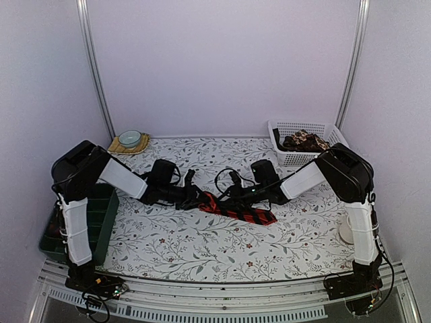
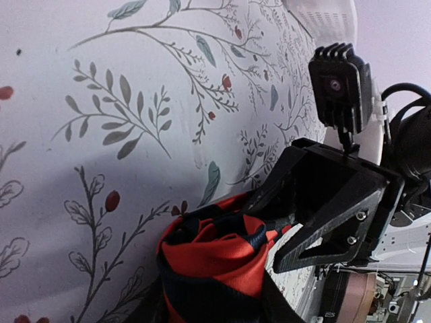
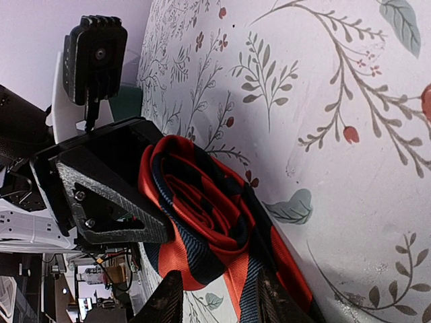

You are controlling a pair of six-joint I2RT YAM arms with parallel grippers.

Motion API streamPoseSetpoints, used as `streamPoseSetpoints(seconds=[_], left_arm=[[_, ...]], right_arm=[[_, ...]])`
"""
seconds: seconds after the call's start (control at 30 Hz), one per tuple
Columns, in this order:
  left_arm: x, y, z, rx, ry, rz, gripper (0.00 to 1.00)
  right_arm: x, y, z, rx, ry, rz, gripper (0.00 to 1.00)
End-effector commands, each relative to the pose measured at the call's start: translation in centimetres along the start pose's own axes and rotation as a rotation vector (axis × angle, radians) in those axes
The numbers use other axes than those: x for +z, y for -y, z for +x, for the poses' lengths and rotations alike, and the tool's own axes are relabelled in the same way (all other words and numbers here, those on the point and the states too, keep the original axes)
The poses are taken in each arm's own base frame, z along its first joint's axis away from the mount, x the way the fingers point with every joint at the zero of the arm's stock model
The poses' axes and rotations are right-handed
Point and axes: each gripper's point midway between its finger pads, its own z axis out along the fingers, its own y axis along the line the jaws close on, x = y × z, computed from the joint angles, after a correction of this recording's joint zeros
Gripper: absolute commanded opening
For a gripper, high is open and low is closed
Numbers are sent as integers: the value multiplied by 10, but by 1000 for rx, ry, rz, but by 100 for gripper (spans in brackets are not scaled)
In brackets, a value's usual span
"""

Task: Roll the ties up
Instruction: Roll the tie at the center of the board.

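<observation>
nearest to you, the green tray (image 1: 101, 225) sits at the left edge of the table (image 1: 202, 252), beside the base of the left arm. a little further in, both arms bend inward and meet over the middle of the table, because the red tie (image 3: 202, 195) lies there with one end already turned into a small loose coil. your left gripper (image 2: 214, 299) is closed on that coil, with the fabric bunched between its fingers, i think to keep the turns from springing open. your right gripper (image 3: 219, 296) is closed on the striped strip just beside the coil, so that the tail is kept tight while you roll. the rest of the strip runs out flat toward the right. i judge the roll is only begun, and much of the length is not yet wound. far back at the right, the white basket (image 1: 289, 128) holds brown-patterned ties (image 1: 304, 141). at the far left a bowl (image 1: 129, 138) stands on a mat (image 1: 116, 147).
</observation>
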Motion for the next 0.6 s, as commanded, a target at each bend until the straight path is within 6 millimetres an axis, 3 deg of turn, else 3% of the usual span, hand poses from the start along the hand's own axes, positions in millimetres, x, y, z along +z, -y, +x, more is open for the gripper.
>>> streamPoseSetpoints(seconds=[0.0, 0.13, 0.23, 0.4, 0.57], left_arm=[[1, -19, 12, -56, -31, -108, 26], [1, -24, 5, -20, -37, -190, 7], [-4, -33, -3, 40, -38, -313, 0], [-17, -54, -14, 145, -67, -520, 0], [-25, -59, -24, 262, -95, -642, 0]], right_arm=[[2, 16, 15, 38, -29, 81, 37], [-5, 0, 10, 14, -23, 68, 39], [-17, -23, 4, -25, -19, 50, 44], [-56, -69, -9, -129, 24, 41, 52], [-99, -79, -16, -174, 104, 72, 55]])
